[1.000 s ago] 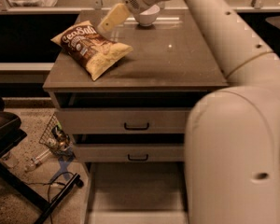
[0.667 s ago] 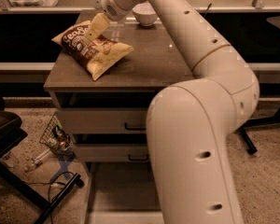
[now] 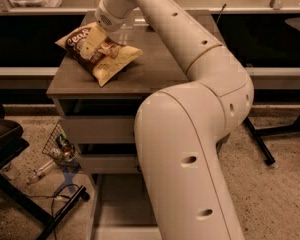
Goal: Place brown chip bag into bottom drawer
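Note:
The brown chip bag (image 3: 101, 55) lies on the left part of the cabinet top (image 3: 155, 69). It has a dark brown centre, cream-yellow ends and white script. My gripper (image 3: 91, 42) hangs from the wrist (image 3: 110, 15) and is down over the bag's upper left part, at or just above its surface. The bottom drawer (image 3: 116, 209) is pulled out at the foot of the cabinet. Its grey floor shows, and its right part is hidden behind my arm (image 3: 190, 149).
The two upper drawer fronts (image 3: 95, 129) are shut and partly hidden by the arm. A wire basket (image 3: 60, 146) and bottles lie on the floor at left. A black stand (image 3: 10, 149) is at far left, and a dark chair leg (image 3: 260, 141) at right.
The arm has swung left and now covers most of the drawers. The gripper has moved left and down from beside the bag's far edge to over the bag. The bag has not moved.

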You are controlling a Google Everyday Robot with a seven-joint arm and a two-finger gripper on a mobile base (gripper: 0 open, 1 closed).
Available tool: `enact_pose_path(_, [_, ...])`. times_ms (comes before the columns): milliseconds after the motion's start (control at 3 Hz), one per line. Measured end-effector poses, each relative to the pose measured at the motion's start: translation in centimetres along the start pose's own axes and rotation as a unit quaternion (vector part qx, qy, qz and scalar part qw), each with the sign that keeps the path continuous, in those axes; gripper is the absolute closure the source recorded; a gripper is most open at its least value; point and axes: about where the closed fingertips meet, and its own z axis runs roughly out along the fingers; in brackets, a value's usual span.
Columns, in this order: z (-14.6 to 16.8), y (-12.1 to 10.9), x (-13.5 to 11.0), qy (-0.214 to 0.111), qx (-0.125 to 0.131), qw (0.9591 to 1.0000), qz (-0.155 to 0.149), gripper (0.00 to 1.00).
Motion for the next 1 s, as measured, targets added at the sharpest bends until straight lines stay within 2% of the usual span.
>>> enact_pose_path(333, [2.5, 1.4, 1.9, 0.025, -0.029, 0.999, 0.024, 0.18])
enact_pose_path(667, [4.5, 2.4, 3.2, 0.035, -0.057, 0.9969, 0.043, 0.41])
enact_pose_path(1000, [3.9, 2.3, 2.7, 0.035, -0.057, 0.9969, 0.043, 0.72])
